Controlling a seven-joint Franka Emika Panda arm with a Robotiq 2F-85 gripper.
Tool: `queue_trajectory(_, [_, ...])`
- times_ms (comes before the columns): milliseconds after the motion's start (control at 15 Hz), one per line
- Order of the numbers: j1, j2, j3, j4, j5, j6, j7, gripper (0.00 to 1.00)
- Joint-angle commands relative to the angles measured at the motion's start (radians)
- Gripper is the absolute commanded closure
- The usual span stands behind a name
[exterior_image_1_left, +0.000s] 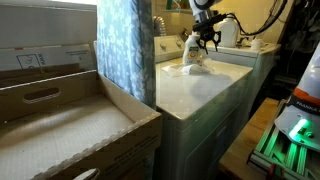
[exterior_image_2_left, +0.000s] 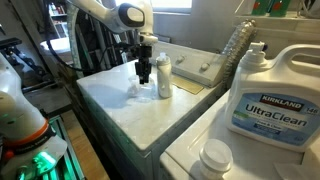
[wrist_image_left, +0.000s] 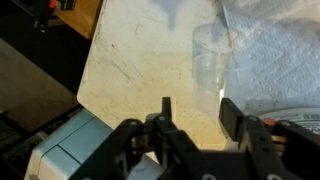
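The translucent container, lying on its side on the white worktop just beside the end effector, whose fingers stand spread and empty, looks light, thin-walled, slippery and easily rolled, so a gentle mid-body grip seems best.

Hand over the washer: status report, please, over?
Hand open, empty. Clear container on its side near it on washer. Detergent jug far off.

A translucent bottle stands upright on the white worktop, just above the centre of an exterior view. In the wrist view it shows at lower right.
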Motion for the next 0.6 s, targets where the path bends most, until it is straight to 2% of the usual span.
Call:
queue_trajectory(0, [-0.030, -0.007, -0.005, -0.080, -0.032, 0.105, -0.005, 0.13])
queue_trajectory(67, [-0.035, 0.001, -0.006, -0.093, -0.031, 0.144, -0.005, 0.05])
queue_trajectory(133, [-0.040, 0.009, -0.008, -0.104, -0.022, 0.190, 0.003, 0.01])
queue_trajectory(400, [-0.051, 0.024, -0.018, -0.141, -0.052, 0.403, 0.041, 0.00])
queue_trajectory(533, [-0.051, 0.043, -0.018, -0.144, -0.037, 0.449, 0.027, 0.00])
